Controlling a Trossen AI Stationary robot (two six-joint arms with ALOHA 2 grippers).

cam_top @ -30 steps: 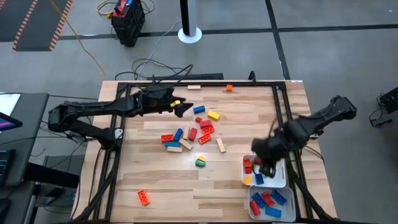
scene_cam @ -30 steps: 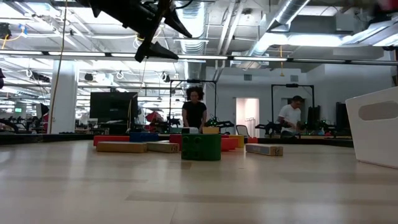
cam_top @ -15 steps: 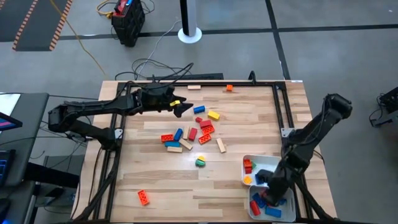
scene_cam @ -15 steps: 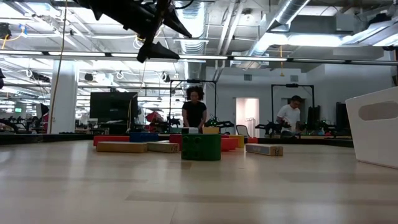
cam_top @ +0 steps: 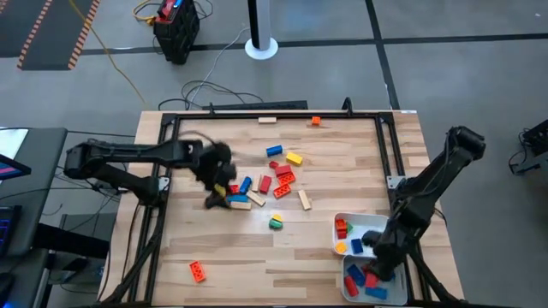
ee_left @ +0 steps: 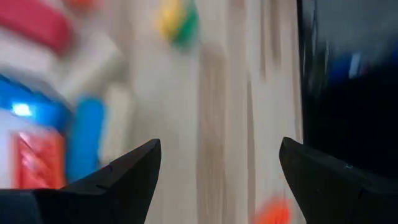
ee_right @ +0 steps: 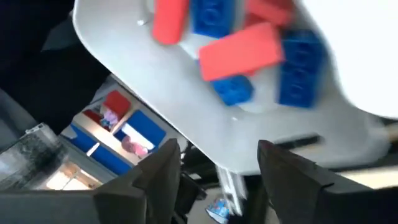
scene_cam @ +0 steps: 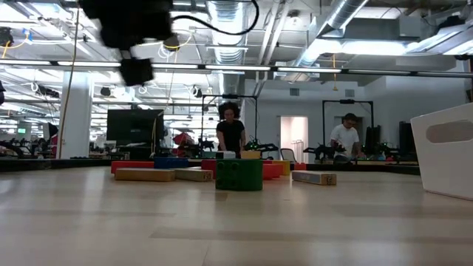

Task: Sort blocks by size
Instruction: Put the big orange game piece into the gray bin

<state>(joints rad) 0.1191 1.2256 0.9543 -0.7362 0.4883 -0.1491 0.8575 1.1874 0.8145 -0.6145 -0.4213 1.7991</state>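
Observation:
Loose blocks [cam_top: 261,184] lie in a cluster at the table's middle: red, blue, orange and tan. A green-and-yellow one [cam_top: 276,223] rests nearer, and shows in the low view [scene_cam: 239,175]. My left gripper [cam_top: 212,200] hangs open and empty over the cluster's left end, above the table [ee_left: 217,174]. My right gripper [cam_top: 378,258] is open and empty above the near white tray [cam_top: 351,287], which holds red and blue blocks [ee_right: 239,50]. The far tray [cam_top: 370,224] holds red, yellow and blue blocks.
Stray blocks lie apart: an orange one [cam_top: 198,271] near the front left, a tan one [cam_top: 267,120] and an orange one [cam_top: 315,121] at the far edge, and a blue [cam_top: 273,151] and a yellow [cam_top: 294,158] behind the cluster. A black frame [cam_top: 163,214] rims the table.
My left gripper has swung fast from the table's far left toward the near edge and down to the left end of the block cluster. My right gripper has gone from the far tray toward the near edge, over the near tray, and is still moving there.

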